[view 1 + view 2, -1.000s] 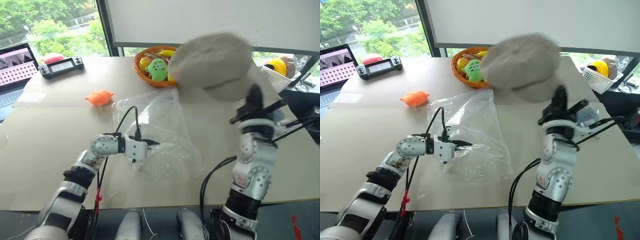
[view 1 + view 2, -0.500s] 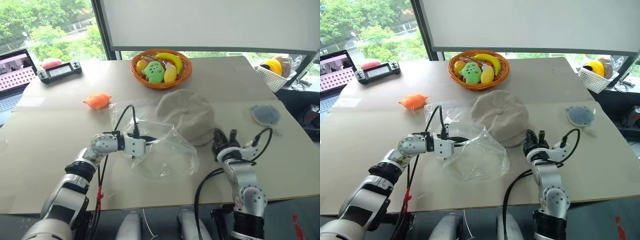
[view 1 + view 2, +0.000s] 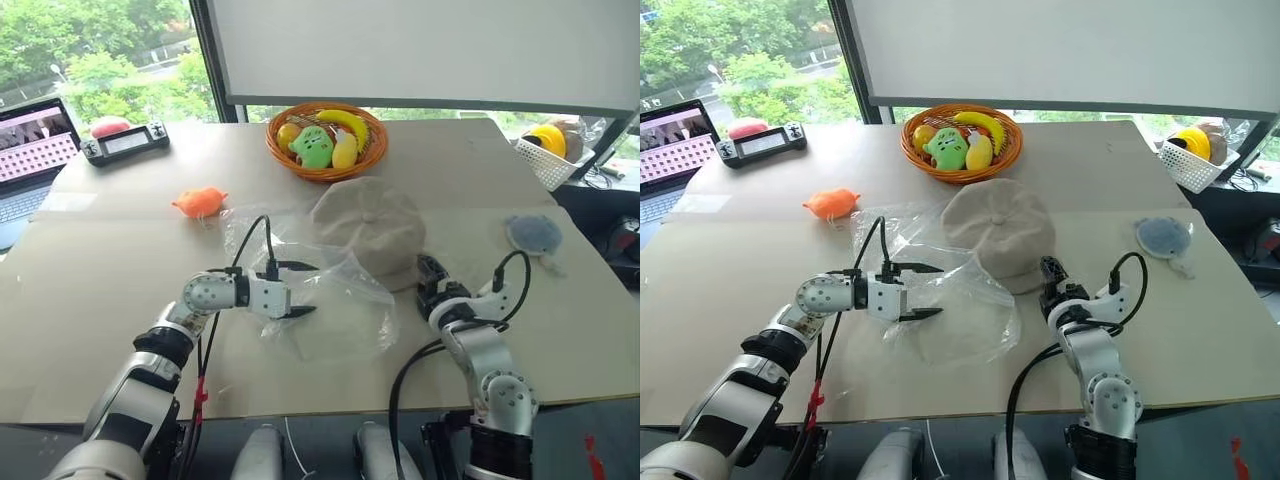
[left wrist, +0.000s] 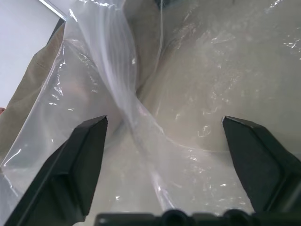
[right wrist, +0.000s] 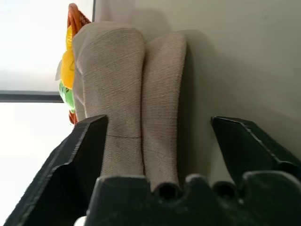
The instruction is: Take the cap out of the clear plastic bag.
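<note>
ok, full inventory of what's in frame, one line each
cap: 1, beige, table centre, outside the bag
plastic bag: 1, clear, beside the cap
basket: 1, orange, far centre, holding fruit
plush toy: 1, orange, left
round plush: 1, grey-blue, right
controller: 1, black, far left
laptop: 1, left edge
white basket: 1, far right
left gripper: open over the bag
right gripper: open, at the cap
</note>
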Robot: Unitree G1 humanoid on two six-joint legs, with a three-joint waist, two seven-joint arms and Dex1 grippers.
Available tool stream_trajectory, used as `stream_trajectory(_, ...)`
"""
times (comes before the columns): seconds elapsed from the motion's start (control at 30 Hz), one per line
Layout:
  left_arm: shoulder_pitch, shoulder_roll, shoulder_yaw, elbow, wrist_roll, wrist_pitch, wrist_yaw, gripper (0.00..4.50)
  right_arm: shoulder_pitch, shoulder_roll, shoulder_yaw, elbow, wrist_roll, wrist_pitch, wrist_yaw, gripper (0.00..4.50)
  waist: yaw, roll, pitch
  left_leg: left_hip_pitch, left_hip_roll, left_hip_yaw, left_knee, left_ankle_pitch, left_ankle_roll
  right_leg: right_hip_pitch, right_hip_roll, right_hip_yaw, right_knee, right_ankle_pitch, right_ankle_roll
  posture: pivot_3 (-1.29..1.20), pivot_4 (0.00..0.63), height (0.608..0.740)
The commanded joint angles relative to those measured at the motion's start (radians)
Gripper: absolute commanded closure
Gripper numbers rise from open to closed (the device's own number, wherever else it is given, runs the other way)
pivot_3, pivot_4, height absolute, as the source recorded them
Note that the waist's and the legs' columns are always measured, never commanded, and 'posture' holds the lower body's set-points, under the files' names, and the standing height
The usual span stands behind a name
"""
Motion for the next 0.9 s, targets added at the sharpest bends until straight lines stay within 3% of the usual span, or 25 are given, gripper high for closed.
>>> stream_trajectory(0.03, 0.042, 0.038, 0.065, -0.22, -0.302, 0.162, -0.175, 0.07, 0.046, -0.076, -0.082, -0.032, 0.023, 0.023, -0.045, 0.0, 0.0, 0.0, 0.0, -0.001, 0.0, 0.0, 0.0, 0.0, 0.0, -0.001, 0.0, 0.0, -0.001, 0.0, 0.0, 0.0, 0.15, 0.735)
stream_trajectory(0.23, 0.104, 0.191, 0.15, -0.567, -0.625, 0.785, -0.296, 0.07, 0.085, -0.251, -0.168, -0.054, 0.083, 0.082, 0.035, 0.0, -0.004, 0.0, 0.001, -0.002, 0.0, -0.001, 0.0, 0.0, 0.0, 0.0, 0.0, 0.0, -0.002, 0.002, -0.005, 0.0, 0.15, 0.735)
stream_trajectory(0.33, 0.109, 0.248, 0.208, -0.624, -0.735, 1.045, -0.297, 0.07, 0.117, -0.354, -0.198, -0.06, 0.087, 0.132, 0.118, 0.0, -0.008, 0.001, 0.001, -0.001, 0.0, -0.001, 0.0, 0.0, 0.0, 0.0, 0.0, 0.001, -0.001, -0.002, 0.0, 0.0, 0.15, 0.735)
stream_trajectory(0.43, 0.088, 0.231, 0.294, -0.58, -0.802, 1.221, -0.201, 0.07, 0.139, -0.442, -0.209, -0.076, 0.008, 0.148, 0.196, 0.0, -0.013, 0.001, 0.001, 0.0, 0.0, -0.001, -0.001, 0.0, 0.0, 0.0, 0.001, 0.001, -0.001, -0.003, 0.0, 0.0, 0.15, 0.735)
stream_trajectory(0.53, 0.056, 0.157, 0.426, -0.47, -0.769, 1.227, 0.057, 0.07, 0.167, -0.555, -0.16, -0.117, -0.236, 0.118, 0.271, 0.0, -0.009, 0.001, 0.002, 0.0, 0.0, -0.001, 0.0, 0.0, 0.0, 0.0, 0.001, 0.001, -0.001, -0.003, 0.001, 0.0, 0.15, 0.735)
stream_trajectory(0.63, 0.065, 0.097, 0.52, -0.379, -0.642, 1.169, 0.383, 0.07, 0.197, -0.615, -0.089, -0.161, -0.502, 0.038, 0.343, 0.0, -0.009, 0.001, 0.002, 0.0, 0.0, -0.001, 0.0, 0.0, 0.0, 0.0, 0.001, 0.001, -0.003, -0.003, 0.001, 0.0, 0.15, 0.735)
stream_trajectory(0.77, 0.1, 0.052, 0.586, -0.339, -0.523, 1.097, 0.614, 0.07, 0.233, -0.604, -0.022, -0.178, -0.73, -0.078, 0.431, 0.0, -0.004, -0.001, 0.002, -0.001, 0.0, -0.001, -0.001, -0.001, 0.001, 0.0, 0.002, 0.001, -0.005, -0.003, 0.001, 0.0, 0.15, 0.735)
stream_trajectory(0.9, 0.128, 0.033, 0.614, -0.31, -0.438, 1.036, 0.735, 0.07, 0.24, -0.534, -0.025, -0.165, -0.809, -0.162, 0.501, 0.0, 0.001, -0.002, 0.003, -0.003, -0.001, -0.001, -0.001, -0.001, 0.001, -0.001, 0.0, 0.001, -0.006, -0.003, 0.002, 0.0, 0.15, 0.735)
